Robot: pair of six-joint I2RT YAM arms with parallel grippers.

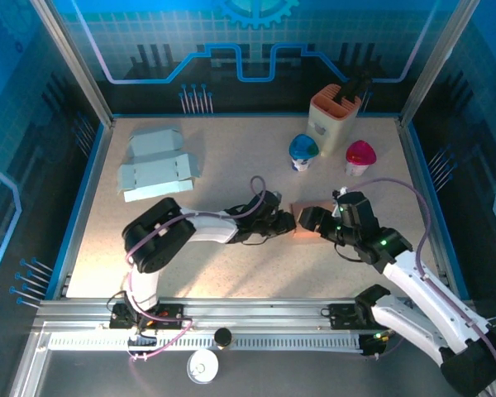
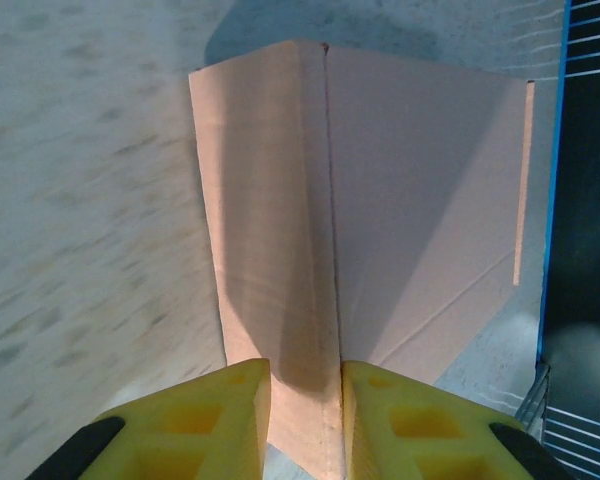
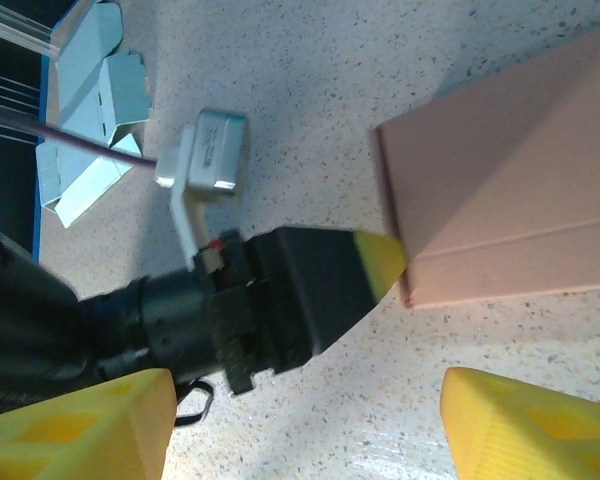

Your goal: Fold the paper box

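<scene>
Centrally, the paper box (image 1: 302, 211) is found on the desk (image 1: 231, 149), set between the two sets of jaws. The left jaws are closed on the paper box. In the left wrist view a creased edge of it (image 2: 380, 200) is pinched between the two yellow fingers (image 2: 220, 420), with a wide panel spread to the right of the crease and a narrower one to the left.

The right jaws are held open above the box. In the right wrist view their yellow fingers (image 3: 90, 420) are seen wide apart over the desk. The box (image 3: 510, 200) lies ahead of them, and its corner is touched by a yellow fingertip (image 3: 380, 262) of the left arm.

At the far left, flattened pale blue boxes (image 1: 155, 165) are laid together. At the back, right of centre, a tan holder (image 1: 335, 112), a blue-lidded cup (image 1: 302, 151) and a pink-lidded cup (image 1: 360, 155) are placed well apart from the paper box.
</scene>
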